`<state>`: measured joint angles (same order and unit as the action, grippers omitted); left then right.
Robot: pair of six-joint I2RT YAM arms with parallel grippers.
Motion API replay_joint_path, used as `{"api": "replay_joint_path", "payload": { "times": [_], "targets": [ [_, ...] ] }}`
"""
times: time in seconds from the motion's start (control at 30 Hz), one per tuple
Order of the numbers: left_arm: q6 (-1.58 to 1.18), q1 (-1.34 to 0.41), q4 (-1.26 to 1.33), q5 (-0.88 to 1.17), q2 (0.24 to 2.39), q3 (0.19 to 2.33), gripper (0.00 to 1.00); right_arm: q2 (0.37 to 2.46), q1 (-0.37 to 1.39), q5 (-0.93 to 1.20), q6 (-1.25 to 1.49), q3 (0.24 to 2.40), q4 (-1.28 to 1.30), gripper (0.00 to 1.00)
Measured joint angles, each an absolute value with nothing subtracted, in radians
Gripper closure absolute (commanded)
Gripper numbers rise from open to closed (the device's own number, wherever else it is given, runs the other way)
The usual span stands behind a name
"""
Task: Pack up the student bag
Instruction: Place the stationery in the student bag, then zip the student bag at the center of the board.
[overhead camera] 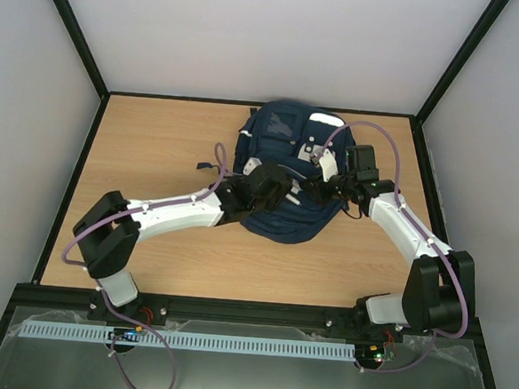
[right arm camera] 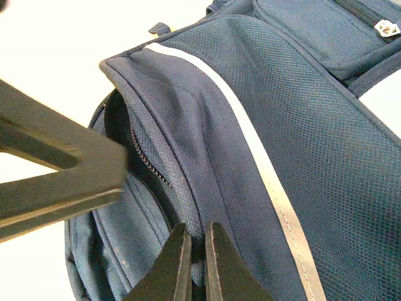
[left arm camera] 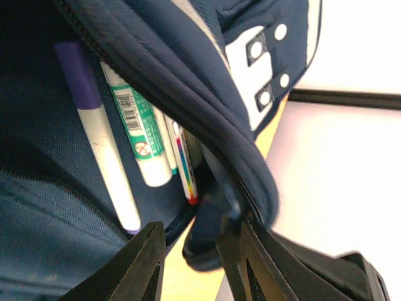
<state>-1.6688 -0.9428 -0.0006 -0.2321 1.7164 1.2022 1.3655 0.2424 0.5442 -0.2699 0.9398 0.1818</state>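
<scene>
The student bag (overhead camera: 286,138) is a navy backpack lying on the wooden table, top toward the far wall. My left gripper (overhead camera: 288,195) is over its near middle, and its jaws (left arm camera: 203,251) stand open at the mouth of an unzipped pocket, with the navy rim (left arm camera: 188,69) just off the right finger. Inside that pocket lie a purple-capped marker (left arm camera: 103,150), a white tube with a green label (left arm camera: 141,138) and a rainbow-striped pen (left arm camera: 186,169). My right gripper (right arm camera: 197,235) is shut on a ridge of bag fabric (right arm camera: 301,125) beside the open zip.
The table (overhead camera: 156,143) is boxed by a black frame and white walls. A dark strap (overhead camera: 210,164) trails from the bag's left side. Purple cables loop above both arms. The left gripper's finger (right arm camera: 56,182) looms blurred beside the right gripper.
</scene>
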Motion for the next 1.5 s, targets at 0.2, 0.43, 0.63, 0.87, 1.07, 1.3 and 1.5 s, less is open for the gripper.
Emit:
{"api": "replay_joint_path", "payload": {
  "times": [0.2,0.43,0.63,0.87,1.07,1.3,1.5],
  "targets": [
    [-1.492,-0.946,-0.059,-0.2,1.595,1.169,0.62,1.365,0.242,0.545,-0.271,0.94,0.182,0.99],
    [-1.166,-0.874,-0.109,-0.177,1.391,1.047,0.38,1.366,0.242,0.566,-0.279,0.94,0.2,0.61],
    [-0.972,-0.675,-0.08,-0.092,1.354,0.845,0.33,1.361,0.242,0.65,-0.286,0.944,0.236,0.56],
    [-0.894,-0.604,0.016,0.0,1.39,0.727,0.46,1.368,0.276,0.603,-0.273,1.047,0.284,0.72],
    [-0.833,-0.554,0.172,0.058,1.462,0.686,0.49,1.414,0.381,0.48,-0.311,1.087,0.295,0.75],
    [-0.69,-0.52,0.463,0.153,1.625,0.67,0.5,1.509,0.469,0.352,-0.331,1.032,0.288,0.75],
    [-0.622,-0.511,0.605,0.247,1.691,0.641,0.49,1.533,0.485,0.264,-0.334,0.995,0.255,0.75]
  ]
}}
